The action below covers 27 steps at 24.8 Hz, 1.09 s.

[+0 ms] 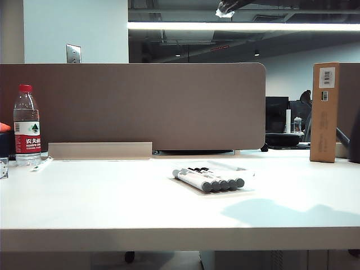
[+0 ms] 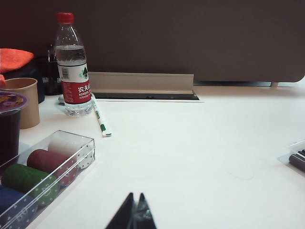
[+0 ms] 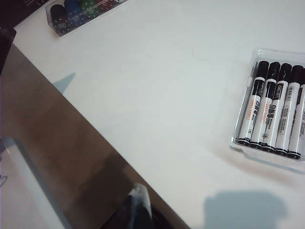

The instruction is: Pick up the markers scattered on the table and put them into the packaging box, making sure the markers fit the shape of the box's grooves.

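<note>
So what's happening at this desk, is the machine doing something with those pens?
Right now nothing is being handled. The markers lie side by side in the clear packaging box on the white table, and none appear loose on it. The left gripper is shut and sits low over the table, near a case of coloured chips and a water bottle. The right gripper is also shut, empty, and hangs off to the side of the box.

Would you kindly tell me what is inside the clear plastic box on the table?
The box holds five markers side by side, caps aligned. Its grooves beneath them are covered, and the picture's edge cuts off its far side.
</note>
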Available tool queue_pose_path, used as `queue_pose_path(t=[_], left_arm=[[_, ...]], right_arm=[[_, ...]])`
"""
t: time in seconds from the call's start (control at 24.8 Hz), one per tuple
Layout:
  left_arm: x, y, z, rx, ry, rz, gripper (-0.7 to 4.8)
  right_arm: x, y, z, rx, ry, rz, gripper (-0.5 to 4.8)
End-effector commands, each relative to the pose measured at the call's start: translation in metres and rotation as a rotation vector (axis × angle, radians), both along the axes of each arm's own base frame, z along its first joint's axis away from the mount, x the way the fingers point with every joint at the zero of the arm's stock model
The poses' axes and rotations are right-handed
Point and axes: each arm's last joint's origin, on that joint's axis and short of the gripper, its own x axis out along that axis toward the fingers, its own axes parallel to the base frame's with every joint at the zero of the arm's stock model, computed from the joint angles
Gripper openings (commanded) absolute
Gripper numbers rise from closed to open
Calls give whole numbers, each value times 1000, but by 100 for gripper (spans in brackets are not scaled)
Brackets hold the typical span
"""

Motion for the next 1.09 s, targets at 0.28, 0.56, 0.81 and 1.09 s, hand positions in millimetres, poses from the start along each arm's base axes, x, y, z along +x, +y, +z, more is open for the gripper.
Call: queue_pose_path(t=[0.28,0.56,0.81,1.09], left_arm=[[0,0,3,3,-16,1,-5],[0,0,3,3,-16,1,-5],[0,0,3,3,-16,1,-5],[0,0,3,3,-16,1,-5]], right_arm=[[0,0,3,15,-14,1,-5],[1,-1,4,-6,-46,-31,1],[7,-3,7,-76,-153,-204,-1],[7,-28,5,-286,-320,-630,-1]])
